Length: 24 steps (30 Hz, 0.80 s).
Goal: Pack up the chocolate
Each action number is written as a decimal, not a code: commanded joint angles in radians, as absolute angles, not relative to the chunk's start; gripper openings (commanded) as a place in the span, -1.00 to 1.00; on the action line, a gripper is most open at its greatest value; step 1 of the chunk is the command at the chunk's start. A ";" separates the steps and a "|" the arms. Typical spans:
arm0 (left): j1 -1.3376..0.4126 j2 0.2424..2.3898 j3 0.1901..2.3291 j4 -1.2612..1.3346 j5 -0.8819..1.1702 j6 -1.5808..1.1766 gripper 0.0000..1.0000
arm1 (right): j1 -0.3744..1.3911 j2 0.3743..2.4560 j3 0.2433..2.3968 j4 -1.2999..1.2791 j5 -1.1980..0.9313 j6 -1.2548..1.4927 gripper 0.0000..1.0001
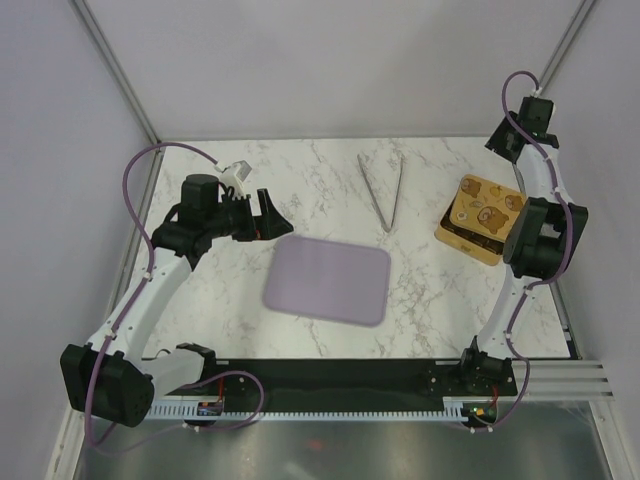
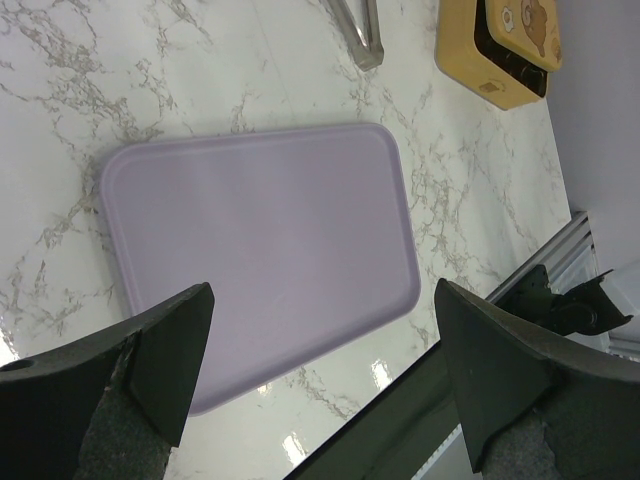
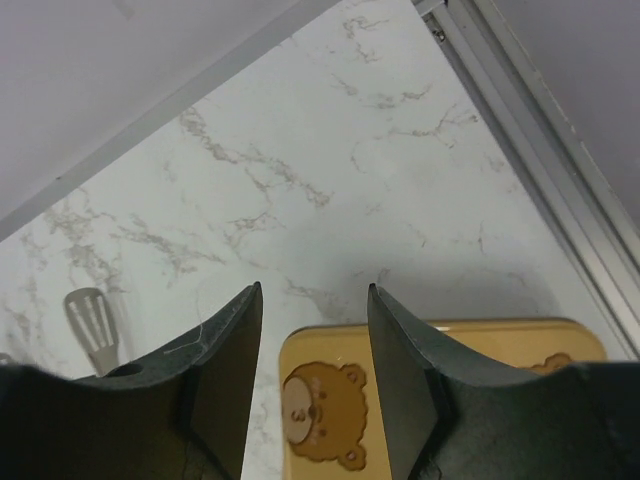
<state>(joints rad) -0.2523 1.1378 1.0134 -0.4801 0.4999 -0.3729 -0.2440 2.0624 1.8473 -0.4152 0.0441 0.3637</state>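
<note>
No chocolate pieces show in any view. The lilac tray (image 1: 327, 280) lies bare in the middle of the table; it also shows in the left wrist view (image 2: 260, 250). The gold box (image 1: 478, 212) with bear pictures sits at the right, and shows in the left wrist view (image 2: 490, 60) and the right wrist view (image 3: 330, 365). My left gripper (image 1: 270, 215) (image 2: 322, 300) is open and empty, held above the table at the tray's left end. My right gripper (image 1: 498, 150) (image 3: 314, 300) is open and empty above the box's far corner.
Metal tongs (image 1: 383, 190) lie at the back centre, between tray and box; their ends show in the left wrist view (image 2: 360, 35) and the right wrist view (image 3: 90, 320). A metal rail (image 3: 540, 130) runs along the table's right edge. Walls close the back and sides.
</note>
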 commanded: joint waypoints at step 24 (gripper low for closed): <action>-0.239 1.115 1.026 -0.457 0.541 -0.341 0.99 | -0.368 2.276 2.042 -0.673 0.348 0.318 0.19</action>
